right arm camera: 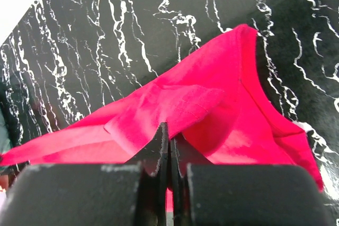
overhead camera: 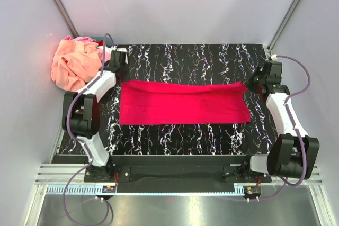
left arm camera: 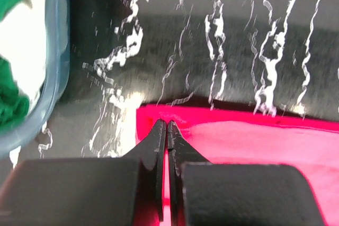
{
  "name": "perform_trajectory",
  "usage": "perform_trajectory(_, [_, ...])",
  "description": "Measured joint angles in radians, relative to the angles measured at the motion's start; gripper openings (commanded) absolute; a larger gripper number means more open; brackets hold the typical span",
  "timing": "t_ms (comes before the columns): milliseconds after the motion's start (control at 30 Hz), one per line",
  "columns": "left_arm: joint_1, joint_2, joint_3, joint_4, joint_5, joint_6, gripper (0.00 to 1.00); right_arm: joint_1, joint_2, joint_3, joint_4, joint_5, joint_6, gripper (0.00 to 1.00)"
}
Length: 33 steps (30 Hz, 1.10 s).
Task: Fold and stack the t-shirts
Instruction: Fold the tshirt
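Note:
A crimson-red t-shirt [overhead camera: 183, 102] lies folded into a long band across the middle of the black marbled table [overhead camera: 185, 144]. My left gripper [overhead camera: 120, 74] is at its far left corner, and in the left wrist view the left gripper [left arm camera: 167, 125] is shut on the edge of the red t-shirt [left arm camera: 249, 146]. My right gripper [overhead camera: 253, 80] is at the far right corner. In the right wrist view the right gripper [right arm camera: 168, 129] is shut on a raised fold of the red t-shirt [right arm camera: 175, 104]. A heap of peach-orange and pink t-shirts [overhead camera: 74, 64] lies at the far left.
A small teal basket [left arm camera: 55, 67] with green and white contents stands just left of the left gripper; in the top view the shirt heap mostly hides it. Grey walls close in the table on both sides and at the back.

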Motion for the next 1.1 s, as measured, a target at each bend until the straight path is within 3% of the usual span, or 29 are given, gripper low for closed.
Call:
perform_trajectory(200, [0.000, -0.110, -0.139, 0.026, -0.008, -0.006, 0.04, -0.004, -0.023, -0.043, -0.014, 0.033, 0.012, 0.00])
perform_trajectory(333, [-0.001, -0.159, -0.214, 0.030, -0.031, -0.034, 0.17, -0.006, -0.039, -0.101, -0.027, 0.066, 0.042, 0.01])
perform_trajectory(367, [-0.001, -0.164, -0.225, 0.027, -0.043, -0.048, 0.40, -0.006, -0.042, -0.117, -0.036, 0.081, 0.055, 0.07])
perform_trajectory(400, [-0.001, -0.167, -0.237, 0.025, -0.056, -0.060, 0.54, -0.006, -0.044, -0.130, -0.045, 0.094, 0.067, 0.22])
perform_trajectory(433, [-0.001, -0.172, -0.257, 0.032, -0.070, -0.088, 0.68, -0.006, -0.044, -0.143, -0.053, 0.111, 0.081, 0.46])
perform_trajectory(500, [0.000, -0.189, -0.299, 0.031, -0.094, -0.119, 0.79, -0.010, -0.045, -0.163, -0.063, 0.136, 0.104, 0.62])
perform_trajectory(567, [0.000, -0.224, -0.359, 0.030, -0.122, -0.157, 0.82, -0.014, -0.044, -0.177, -0.068, 0.154, 0.111, 0.67])
perform_trajectory(667, [0.001, -0.280, -0.412, 0.019, -0.151, -0.192, 0.81, -0.020, -0.042, -0.181, -0.074, 0.168, 0.113, 0.64])
perform_trajectory(900, [0.002, -0.341, -0.405, 0.036, -0.158, -0.209, 0.76, -0.024, -0.042, -0.181, -0.072, 0.164, 0.111, 0.57])
perform_trajectory(1100, [0.000, -0.341, -0.404, 0.056, -0.100, -0.220, 0.73, -0.024, -0.039, -0.180, -0.039, 0.080, 0.097, 0.61])
